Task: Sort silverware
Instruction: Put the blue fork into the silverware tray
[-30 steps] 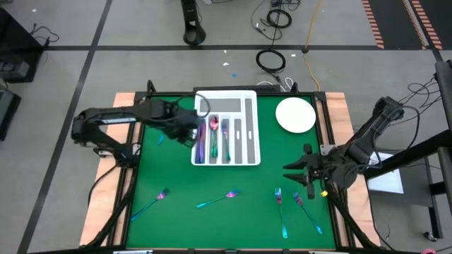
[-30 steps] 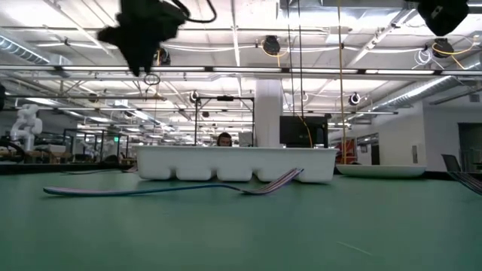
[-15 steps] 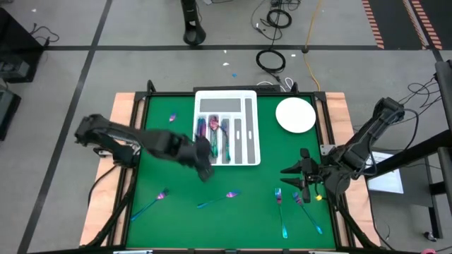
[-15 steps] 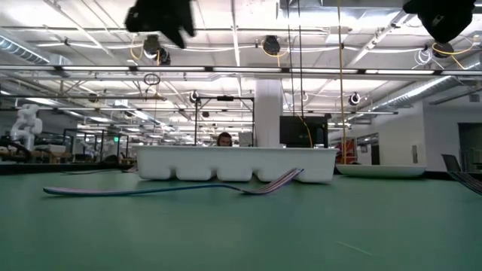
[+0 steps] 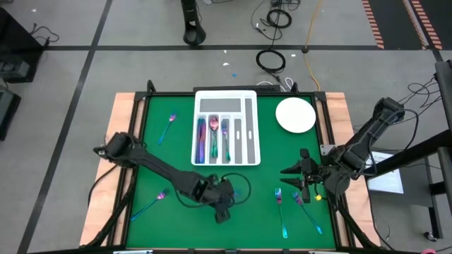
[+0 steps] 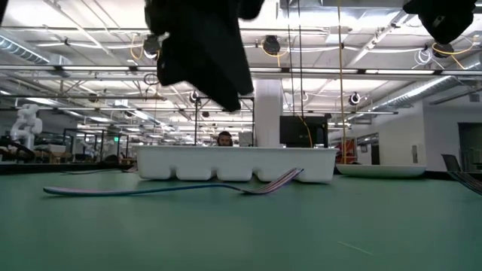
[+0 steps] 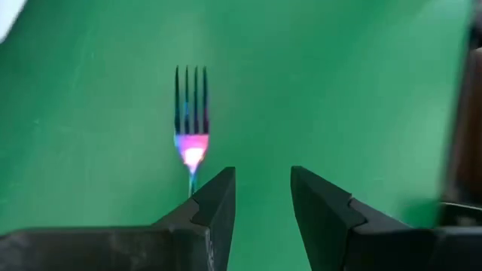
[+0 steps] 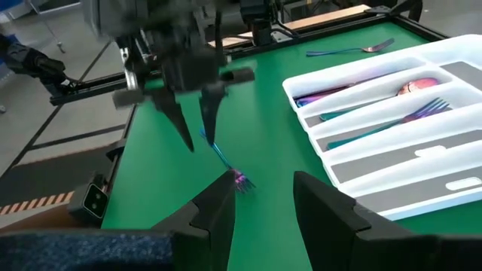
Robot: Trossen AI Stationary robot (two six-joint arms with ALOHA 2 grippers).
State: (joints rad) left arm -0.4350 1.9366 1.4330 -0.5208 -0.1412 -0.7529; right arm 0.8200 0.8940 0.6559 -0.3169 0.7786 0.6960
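green table mat [image 5: 176, 155] under warehouse lights [image 6: 271, 45]

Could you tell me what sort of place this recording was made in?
Probably a robotics lab in an industrial hall: the green table stands on a concrete floor with loose cables, striped floor tape marks off areas, and the low view shows open ceiling trusses.
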